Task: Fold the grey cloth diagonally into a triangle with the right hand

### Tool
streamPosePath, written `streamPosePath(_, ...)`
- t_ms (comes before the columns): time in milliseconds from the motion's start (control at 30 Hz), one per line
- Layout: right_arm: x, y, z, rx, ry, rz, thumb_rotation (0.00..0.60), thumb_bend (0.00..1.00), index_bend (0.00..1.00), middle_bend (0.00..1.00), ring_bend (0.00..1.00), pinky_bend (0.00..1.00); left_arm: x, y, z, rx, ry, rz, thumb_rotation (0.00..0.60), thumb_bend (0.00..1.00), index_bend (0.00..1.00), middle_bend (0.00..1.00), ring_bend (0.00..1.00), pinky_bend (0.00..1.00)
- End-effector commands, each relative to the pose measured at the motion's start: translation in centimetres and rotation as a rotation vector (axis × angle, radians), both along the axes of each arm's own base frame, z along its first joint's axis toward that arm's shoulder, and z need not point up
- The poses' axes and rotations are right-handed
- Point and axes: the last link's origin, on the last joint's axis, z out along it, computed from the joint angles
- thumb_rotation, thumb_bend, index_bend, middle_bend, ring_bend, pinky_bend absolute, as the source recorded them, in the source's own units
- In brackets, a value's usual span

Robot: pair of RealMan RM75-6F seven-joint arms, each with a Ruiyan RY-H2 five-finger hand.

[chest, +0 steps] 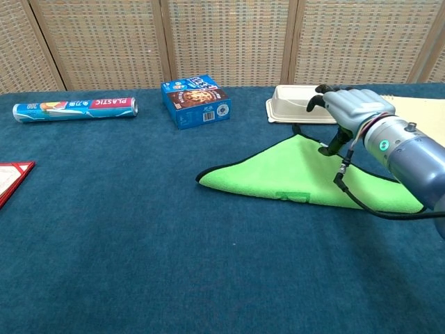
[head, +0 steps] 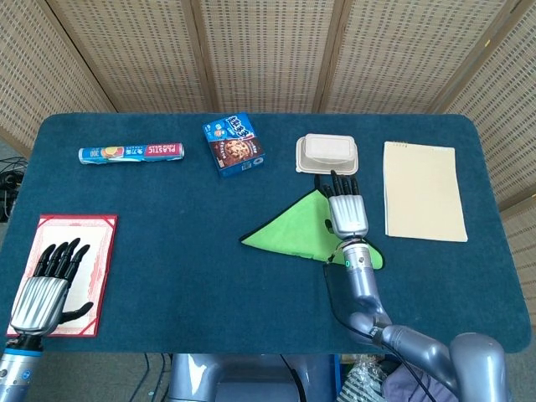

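From the head view, the cloth (head: pixel 295 230) lay as a triangle on the right half of the worktop (head: pixel 209 276), its green face up with a dark edge, apex pointing toward the far edge. The task called it grey, but only green showed, presumably the inner face turned out by the fold. The right robot hand (head: pixel 346 211) hovered over the triangle's far right part, fingers extended and spread toward the white lidded container (head: pixel 327 153) just beyond; it held nothing. Judging by the shape, the fold looked done, and the hand's flat pose suited letting go or smoothing. The left robot hand (head: pixel 43 289) sat at the near left corner over a red-bordered folder (head: pixel 88 243), fingers apart and empty, out of the way since the task belonged to the other arm. A plastic-wrap roll (head: pixel 131 153), a blue cookie box (head: pixel 234 143) and a beige pad (head: pixel 423 190) lay along the far and right edges.

From the chest view, the right robot hand (chest: pixel 348 108) stood slightly above the cloth (chest: pixel 292 174), one dark fingertip (chest: pixel 325 149) reaching down to or near the fabric close to the apex; contact could not be judged. The fold lay flat, its long edge toward the near side, its apex just short of the container (chest: pixel 295 104). The left robot hand did not appear here.
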Motion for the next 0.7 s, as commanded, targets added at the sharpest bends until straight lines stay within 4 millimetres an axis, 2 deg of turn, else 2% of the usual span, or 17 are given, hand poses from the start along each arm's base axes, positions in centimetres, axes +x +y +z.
streamPosePath(33, -0.5, 0.9, 0.6, 0.001, 0.012, 0.008, 0.6, 0.32, 0.18, 0.0, 0.0, 0.0, -0.1, 0.0, 0.0, 0.0, -0.002, 0.005, 0.6, 0.13, 0.0, 0.0, 0.0, 0.0)
streamPosePath(167, -1.3, 2.6, 1.6, 0.0, 0.025, 0.026, 0.6, 0.29, 0.18, 0.0, 0.0, 0.0, -0.1, 0.1, 0.0, -0.004, -0.006, 0.008, 0.6, 0.13, 0.0, 0.0, 0.0, 0.0)
streamPosePath(367, -2.7, 6.7, 4.5, -0.003, 0.03, 0.078, 0.6, 0.2, 0.18, 0.0, 0.0, 0.0, -0.2, 0.0, -0.1, -0.019, -0.017, 0.011, 0.6, 0.13, 0.0, 0.0, 0.0, 0.0)
streamPosePath(700, -6.6, 13.5, 11.0, -0.122, 0.01, 0.085, 0.6, 0.03, 0.11, 0.0, 0.0, 0.0, 0.2, -0.4, 0.1, -0.024, -0.035, -0.007, 0.6, 0.13, 0.0, 0.0, 0.0, 0.0)
